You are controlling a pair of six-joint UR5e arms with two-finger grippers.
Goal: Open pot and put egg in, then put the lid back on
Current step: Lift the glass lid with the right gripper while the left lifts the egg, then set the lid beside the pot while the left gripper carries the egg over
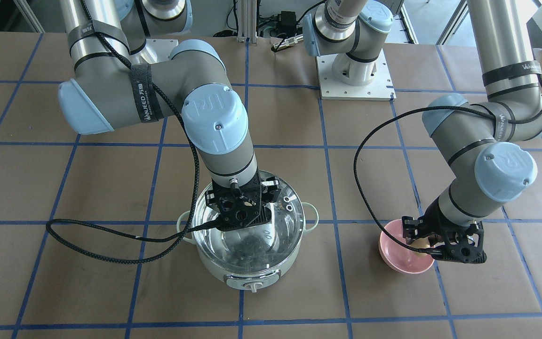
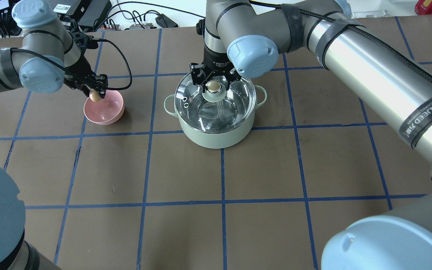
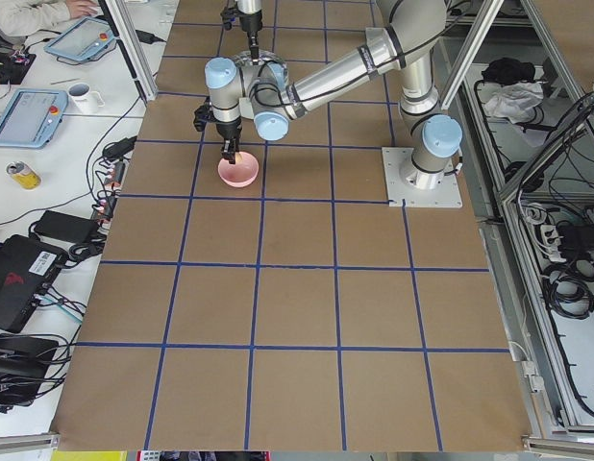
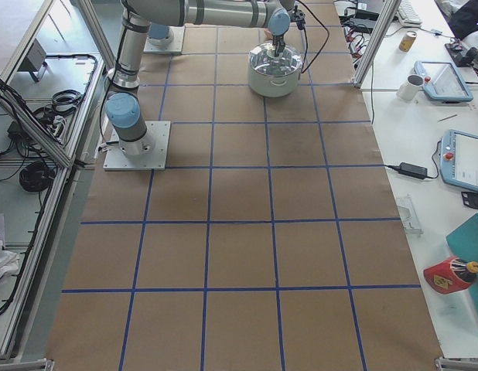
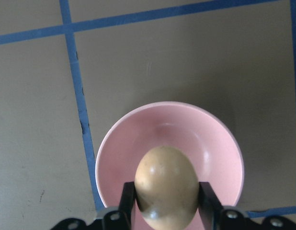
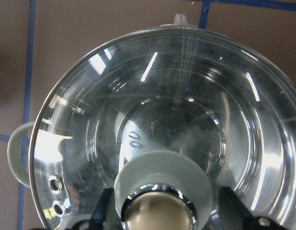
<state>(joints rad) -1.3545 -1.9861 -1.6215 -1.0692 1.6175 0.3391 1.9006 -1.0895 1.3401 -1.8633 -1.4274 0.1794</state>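
Note:
The pale-green pot (image 2: 216, 137) stands mid-table with the glass lid (image 2: 238, 99) resting on it. My right gripper (image 2: 213, 85) is open. Its fingers straddle the lid's tan-topped knob (image 6: 160, 211), with a small gap on each side in the right wrist view. My left gripper (image 2: 95, 94) is shut on the tan-brown egg (image 5: 166, 184) and holds it just above the pink bowl (image 5: 220, 143). The egg also shows in the overhead view (image 2: 95, 96). The pot's control dial (image 1: 252, 286) faces away from the robot.
The pink bowl (image 2: 108, 112) sits on the table to the left of the pot in the overhead view, about one grid square away. A black cable (image 1: 111, 235) from the right arm hangs looped in the air beside the pot.

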